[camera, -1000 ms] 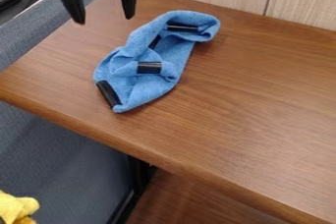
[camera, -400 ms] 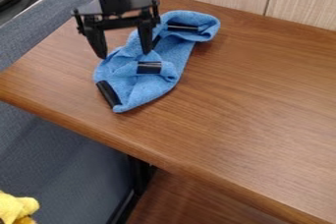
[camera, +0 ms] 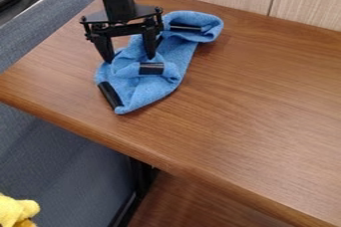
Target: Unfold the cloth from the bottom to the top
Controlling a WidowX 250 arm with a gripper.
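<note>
Camera view: open gripper point(camera: 128, 59), tips apart, at 11 o'clock of centre; blue cloth point(camera: 150, 89) with black bands point(camera: 151, 68), bunched on the table point(camera: 259, 101) beneath the tips and extending from their 6 to 2 o'clock, long axis pointing roughly 7 to 1 o'clock.

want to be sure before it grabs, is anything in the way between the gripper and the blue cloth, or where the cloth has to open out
Nothing visible stands between the open gripper and the blue cloth, nor on the tabletop around it.
</note>
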